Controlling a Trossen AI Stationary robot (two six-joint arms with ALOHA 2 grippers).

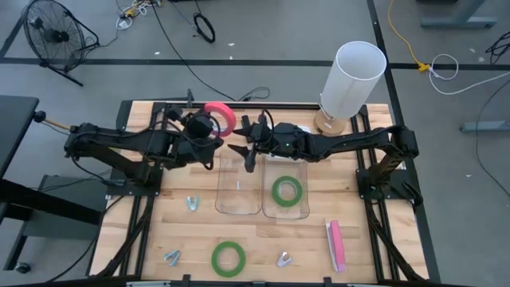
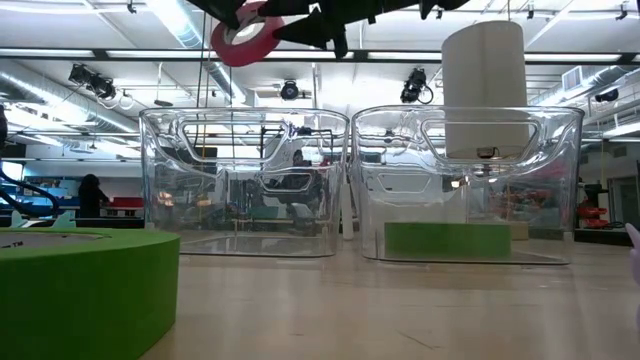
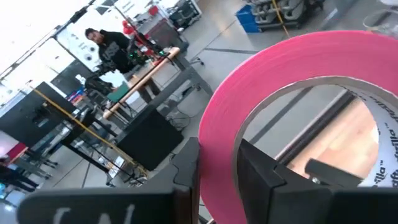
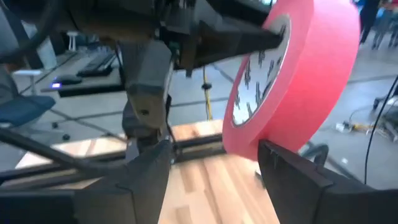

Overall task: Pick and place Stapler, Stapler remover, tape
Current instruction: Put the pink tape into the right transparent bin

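My left gripper (image 1: 213,126) is shut on the red-pink tape roll (image 1: 222,116), high above the table's far middle; the roll also shows in the low view (image 2: 246,40). My right gripper (image 1: 241,143) is open right beside the roll, its fingers (image 4: 144,174) spread below it in the right wrist view. One green tape roll (image 1: 287,190) lies flat in the right clear bin (image 1: 304,209). Another green roll (image 1: 228,257) lies flat near the table's front edge. A pink stapler (image 1: 335,245) lies at the front right. Three metal staple removers (image 1: 192,202) lie on the table. My left gripper pinches the red-pink roll's ring wall (image 3: 217,134), with one finger (image 3: 264,171) inside the open centre and one (image 3: 186,171) outside. The roll stands on edge, lifted clear of the table and bins. My right gripper: one finger (image 4: 292,174) stands close under the roll's lower rim (image 4: 249,146); whether it touches I cannot tell.
The left clear bin (image 1: 219,206) stands beside the right one at mid-table. A tall white cylinder (image 1: 351,80) stands at the far right. Two of the staple removers lie at the front (image 1: 172,257) (image 1: 284,259).
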